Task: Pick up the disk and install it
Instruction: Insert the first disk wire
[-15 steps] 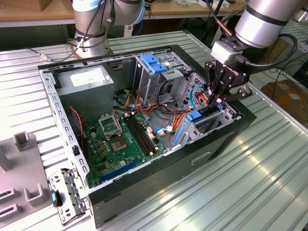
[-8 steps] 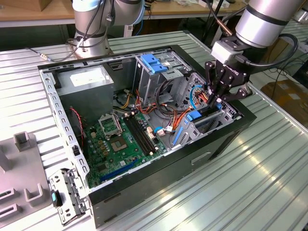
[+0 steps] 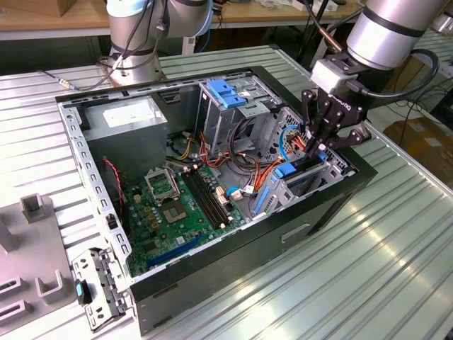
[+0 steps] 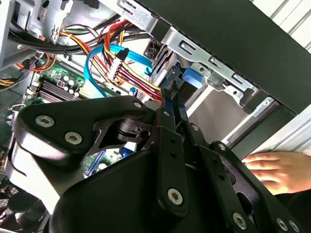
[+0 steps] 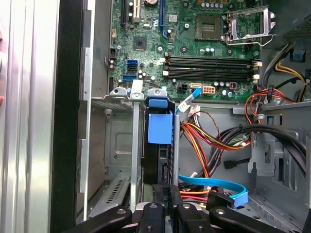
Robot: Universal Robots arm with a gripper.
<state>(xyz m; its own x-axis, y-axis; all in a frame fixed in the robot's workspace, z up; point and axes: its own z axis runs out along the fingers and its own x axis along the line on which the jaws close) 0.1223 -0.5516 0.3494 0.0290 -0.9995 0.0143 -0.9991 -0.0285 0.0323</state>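
Reaching steeply down into the open black computer case (image 3: 233, 262) at its 3 o'clock side, the silver arm's black pincer (image 3: 320, 145) stands closed on the dark, blue-railed disk (image 5: 159, 145), slotted edgewise in the grey metal drive cage (image 5: 121, 145).

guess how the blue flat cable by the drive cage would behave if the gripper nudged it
Probably floppy: the blue flat cable lies in a loose curve, so it would likely bend aside rather than resist. Likely light, being a thin ribbon. It might snag, since it runs among the orange and yellow wires close to the gripper.
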